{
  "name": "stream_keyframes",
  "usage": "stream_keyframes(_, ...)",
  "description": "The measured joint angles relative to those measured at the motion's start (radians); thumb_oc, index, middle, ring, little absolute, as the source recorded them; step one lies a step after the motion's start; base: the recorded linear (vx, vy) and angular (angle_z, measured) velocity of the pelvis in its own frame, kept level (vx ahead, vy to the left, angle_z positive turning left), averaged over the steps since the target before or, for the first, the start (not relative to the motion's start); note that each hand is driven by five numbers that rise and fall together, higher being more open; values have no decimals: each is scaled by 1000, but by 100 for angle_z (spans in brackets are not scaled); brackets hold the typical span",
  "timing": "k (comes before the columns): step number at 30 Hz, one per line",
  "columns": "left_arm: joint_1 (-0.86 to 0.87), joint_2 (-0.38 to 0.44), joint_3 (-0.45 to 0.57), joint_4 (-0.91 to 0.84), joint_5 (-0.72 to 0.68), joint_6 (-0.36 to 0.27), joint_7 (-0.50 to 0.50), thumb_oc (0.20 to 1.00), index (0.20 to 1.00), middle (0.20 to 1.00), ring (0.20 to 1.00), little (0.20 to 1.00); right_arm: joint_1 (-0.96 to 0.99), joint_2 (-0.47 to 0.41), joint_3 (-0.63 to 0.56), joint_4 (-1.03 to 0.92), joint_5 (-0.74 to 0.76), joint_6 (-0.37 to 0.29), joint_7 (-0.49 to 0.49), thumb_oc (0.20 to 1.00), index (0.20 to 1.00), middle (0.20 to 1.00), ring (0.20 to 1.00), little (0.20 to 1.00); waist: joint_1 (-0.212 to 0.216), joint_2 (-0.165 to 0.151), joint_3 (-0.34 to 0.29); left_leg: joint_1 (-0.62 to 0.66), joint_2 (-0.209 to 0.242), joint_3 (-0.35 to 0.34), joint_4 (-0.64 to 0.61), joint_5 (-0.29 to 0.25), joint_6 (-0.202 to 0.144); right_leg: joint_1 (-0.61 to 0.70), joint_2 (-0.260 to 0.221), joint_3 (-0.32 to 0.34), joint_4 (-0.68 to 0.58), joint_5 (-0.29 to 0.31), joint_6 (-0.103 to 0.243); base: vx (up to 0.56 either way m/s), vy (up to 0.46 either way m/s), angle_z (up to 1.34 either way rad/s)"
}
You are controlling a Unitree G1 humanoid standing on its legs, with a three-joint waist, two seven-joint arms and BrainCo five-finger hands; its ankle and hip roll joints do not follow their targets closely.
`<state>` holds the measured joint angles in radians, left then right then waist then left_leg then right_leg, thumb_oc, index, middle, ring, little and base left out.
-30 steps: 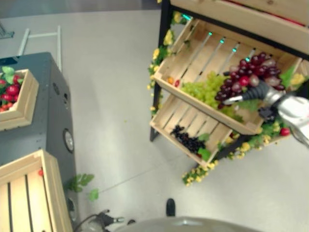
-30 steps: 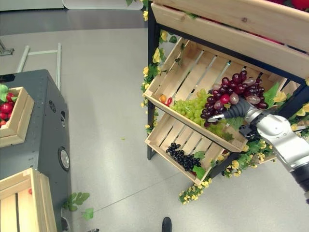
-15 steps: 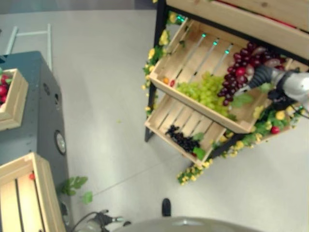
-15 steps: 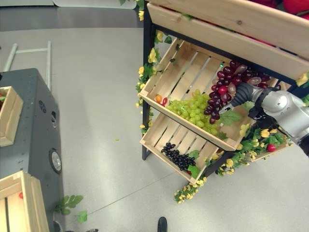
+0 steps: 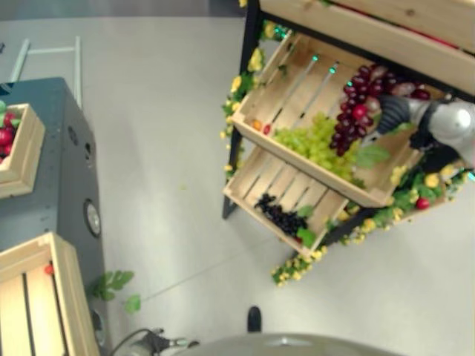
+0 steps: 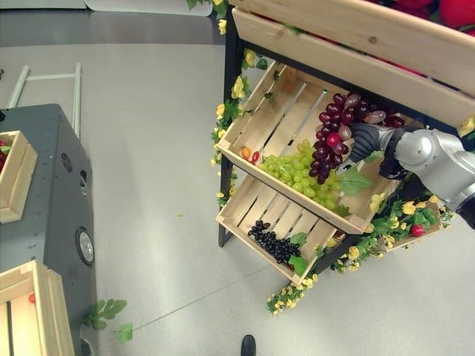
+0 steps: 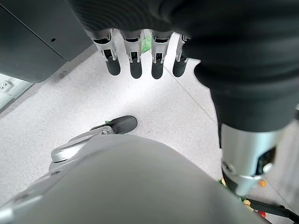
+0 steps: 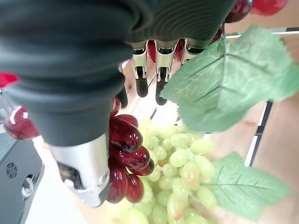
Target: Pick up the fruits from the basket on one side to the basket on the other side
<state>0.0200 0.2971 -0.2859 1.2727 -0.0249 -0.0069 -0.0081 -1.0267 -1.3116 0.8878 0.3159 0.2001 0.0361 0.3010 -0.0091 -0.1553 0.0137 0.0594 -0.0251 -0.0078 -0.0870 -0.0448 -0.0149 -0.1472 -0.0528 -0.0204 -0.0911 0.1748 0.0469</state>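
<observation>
A tiered wooden display stand [image 6: 237, 119] with a dark frame stood on the right of the scene, trimmed with yellow flowers [image 6: 293, 295] and green leaves. On the left stood a dark grey cabinet [image 6: 52, 193]. A light wooden crate [image 5: 33, 297] sat near its front, with one small red fruit [image 5: 48, 270] lying inside. A second wooden crate [image 5: 26, 152] farther back on the cabinet held red fruit [image 5: 6, 132].

The stand's middle crate [image 6: 278, 111] sloped toward the left. It held a bunch of green grapes [image 6: 300, 174] near its lower edge, and a small orange fruit [image 6: 245, 152] and a small red one [image 6: 255, 156] lay at its near left corner. A bunch of red grapes [image 6: 334, 137] hung over the green bunch at the right hand [image 6: 365, 139], which reached in from the right. In the right wrist view the red grapes pressed against the hand beside its thumb, and the fingers [image 8: 161, 70] were straight and open with a large green leaf [image 8: 224, 79] beside; I could not tell whether they were clamped on the bunch.

The lower crate [image 6: 252, 208] held a bunch of dark grapes [image 6: 273, 242] near a green leaf.

The left hand [image 7: 140, 56] hung above the grey floor [image 7: 56, 107], its fingers straight and slightly apart, holding nothing.
</observation>
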Motion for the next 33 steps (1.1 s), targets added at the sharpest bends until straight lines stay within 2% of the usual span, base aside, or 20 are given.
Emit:
stream_keyframes(1,-2,3,-13,-1,0,1,-5,1000,1000,1000,1000,1000,-65,-7,91,-8,-17,9,14,1000,1000,1000,1000,1000,-3,2,-1,1,1,2,0,0,0,0,0,3,0,-1,1,32,0,-2)
stream_keyframes(2,2,3,-12,1,1,1,-10,1000,1000,1000,1000,1000,-78,-11,109,-4,-18,12,25,1000,1000,1000,1000,1000,-3,1,-4,0,1,2,0,0,0,0,0,1,0,-1,2,0,0,0)
stream_keyframes(3,3,-4,-7,5,1,-1,-10,1000,1000,1000,1000,1000,22,14,-23,20,31,-6,14,1000,1000,1000,1000,1000,-1,-7,-11,0,3,3,0,0,0,0,1,0,0,-3,3,9,-13,5)
stream_keyframes(5,10,7,-10,-1,0,-4,-10,1000,1000,1000,1000,1000,44,38,-55,45,49,-8,-1,1000,1000,1000,1000,1000,5,-10,-14,-1,2,-2,0,0,0,1,0,-5,0,-4,1,-1,-5,3)
stream_keyframes(7,9,8,-15,-5,0,-2,-17,1000,1000,1000,1000,1000,-120,11,158,20,8,8,42,1000,1000,1000,1000,1000,0,-8,-15,-1,0,1,0,0,0,-1,-1,-1,0,-6,4,11,7,-2)
stream_keyframes(8,4,5,-15,0,1,-1,-20,1000,1000,1000,1000,1000,-132,6,163,11,9,6,45,1000,1000,1000,1000,1000,-6,-9,-16,1,1,3,0,0,0,-2,0,0,-1,-6,4,0,0,0)
stream_keyframes(10,10,4,-7,6,0,-2,-19,1000,1000,1000,1000,1000,-18,24,-45,30,50,-15,4,1000,1000,1000,1000,1000,3,-16,-22,-4,1,-1,0,0,-1,-3,-1,-6,0,-5,3,-11,-5,5)
stream_keyframes(11,19,14,-11,-5,0,-5,-19,1000,1000,1000,1000,1000,-29,27,-42,35,30,-12,-7,1000,1000,1000,1000,1000,16,-16,-26,-9,0,0,0,0,-1,-7,-2,-6,0,-7,5,0,0,0)
stream_keyframes(14,12,17,-14,-4,-7,-2,-27,1000,1000,1000,1000,1000,-155,-14,183,4,-21,10,63,1000,1000,1000,1000,1000,20,-19,-27,-18,-1,2,0,0,-1,-18,-3,-3,0,-7,6,-11,1,-2)
stream_keyframes(16,11,15,-13,2,-7,-3,-31,1000,1000,1000,1000,1000,-104,-9,103,3,1,-3,51,1000,1000,1000,1000,1000,21,-18,-26,-20,0,-2,0,0,-1,-20,-3,-6,0,-4,3,-21,-16,5)
stream_keyframes(17,14,14,-10,4,-9,-5,-29,1000,1000,1000,1000,1000,-42,3,-5,22,41,-12,14,1000,1000,1000,1000,1000,24,-20,-26,-23,1,-5,0,0,0,-21,-3,-10,0,-4,2,-47,-16,8)
stream_keyframes(18,20,15,-10,2,-10,-6,-28,1000,1000,1000,1000,1000,-48,3,-9,31,43,-11,-1,1000,1000,1000,1000,1000,28,-21,-24,-31,0,-9,0,0,-1,-24,-4,-13,0,-5,2,-41,-14,6)
stream_keyframes(21,7,24,-17,-7,-9,-5,-30,1000,1000,1000,1000,1000,-282,-3,270,62,-4,11,34,1000,1000,1000,1000,1000,19,-27,-9,-37,1,-8,5,0,-1,-37,-2,-11,0,0,-1,11,-1,-1)
stream_keyframes(22,-1,28,-28,-6,-8,-2,-38,1000,1000,1000,1000,1000,-393,-22,409,13,-32,17,65,1000,1000,1000,1000,1000,18,-27,-4,-36,3,-6,5,-1,-2,-38,0,-11,0,0,-1,0,0,0)
stream_keyframes(23,-1,27,-28,-6,-8,-3,-40,1000,1000,1000,1000,1000,-401,-28,404,-10,-32,8,73,1000,1000,1000,1000,1000,21,-28,-3,-36,5,-6,4,-1,-2,-38,1,-13,0,0,-1,0,0,0)
stream_keyframes(25,-5,27,-26,-3,-8,-5,-40,1000,1000,1000,1000,1000,-316,-28,250,-23,6,-4,58,1000,1000,1000,1000,1000,22,-27,2,-37,4,-4,4,-1,-2,-38,0,-14,0,0,-1,10,-6,3)
stream_keyframes(26,4,17,-1,-1,-10,-9,-35,1000,1000,1000,1000,1000,-160,-14,44,-23,44,-24,28,1000,1000,1000,1000,1000,24,-36,2,-36,4,-9,2,-1,-2,-33,-1,-17,0,-1,-2,15,4,8)
stream_keyframes(31,16,17,11,-6,-9,-10,-21,1000,1000,1000,1000,1000,135,10,-215,-63,77,-21,-8,1000,1000,1000,1000,1000,26,-23,27,-36,-2,-14,2,-1,-2,-33,-7,-20,0,-3,1,20,7,5)
stream_keyframes(32,19,17,14,-9,-9,-10,-18,1000,1000,1000,1000,1000,243,34,-329,-83,99,-27,-20,1000,1000,1000,1000,1000,25,-24,31,-35,-2,-20,2,-1,-1,-31,-7,-23,0,-4,1,0,0,0)
stream_keyframes(33,17,16,13,-13,-9,-11,-17,1000,1000,1000,1000,1000,288,42,-373,-98,109,-28,-24,1000,1000,1000,1000,1000,24,-19,35,-35,-2,-20,2,-1,-1,-32,-7,-22,0,-4,1,0,0,0)
